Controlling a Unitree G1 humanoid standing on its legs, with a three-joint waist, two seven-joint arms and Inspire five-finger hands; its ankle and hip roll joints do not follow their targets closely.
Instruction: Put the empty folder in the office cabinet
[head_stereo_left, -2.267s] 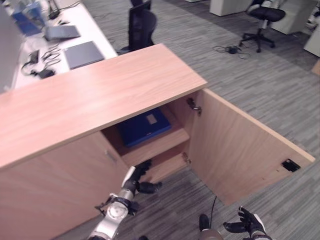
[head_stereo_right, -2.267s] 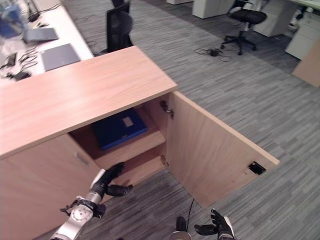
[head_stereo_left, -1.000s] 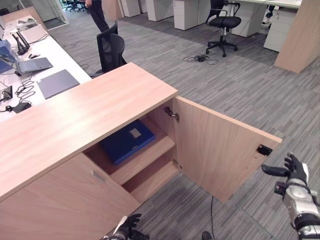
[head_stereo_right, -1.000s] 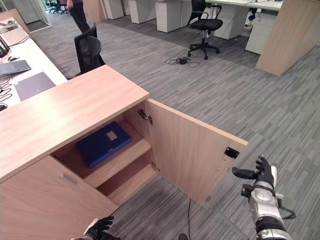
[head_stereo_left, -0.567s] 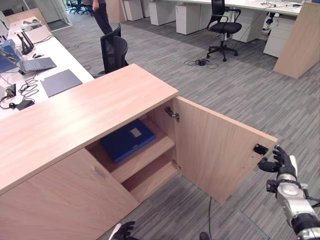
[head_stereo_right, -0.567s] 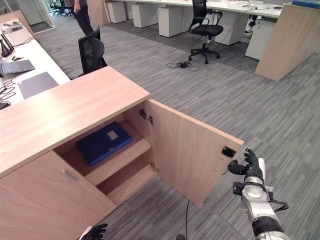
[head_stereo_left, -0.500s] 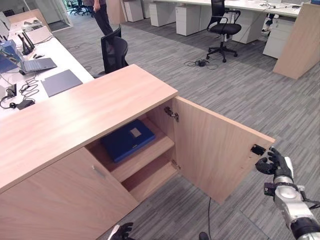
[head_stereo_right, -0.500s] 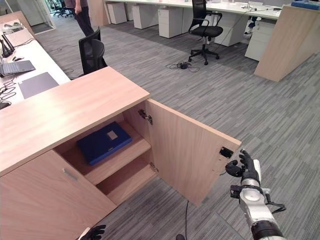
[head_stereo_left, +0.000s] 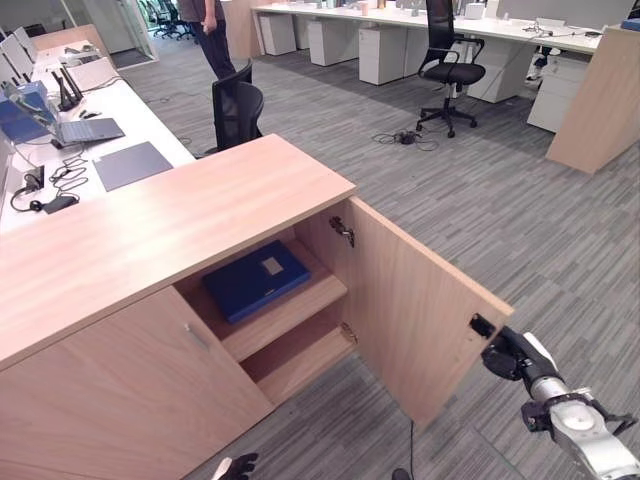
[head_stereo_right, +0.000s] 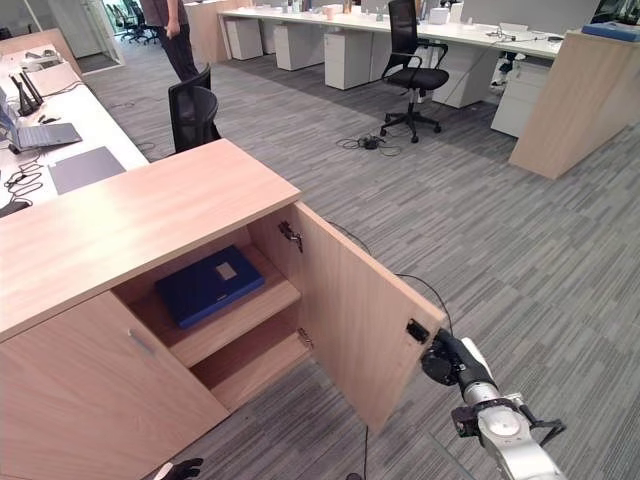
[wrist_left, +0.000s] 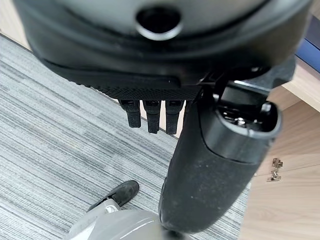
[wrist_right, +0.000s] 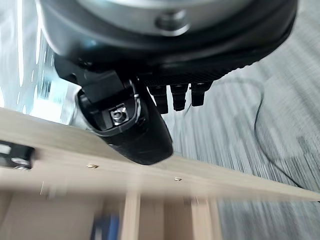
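Door's swinging further shut now, with the right hand (head_stereo_right: 445, 360) pushing on the outer edge of the cabinet door (head_stereo_right: 365, 325), fingers looking relaxed rather than curled round anything. Blue folder (head_stereo_right: 208, 285) is already lying flat on the upper shelf (head_stereo_right: 245, 318). It's probably light, stiff and a bit slick, so I'd be grabbing it by the spine. Left hand (head_stereo_left: 238, 466) is hanging low, relaxed.
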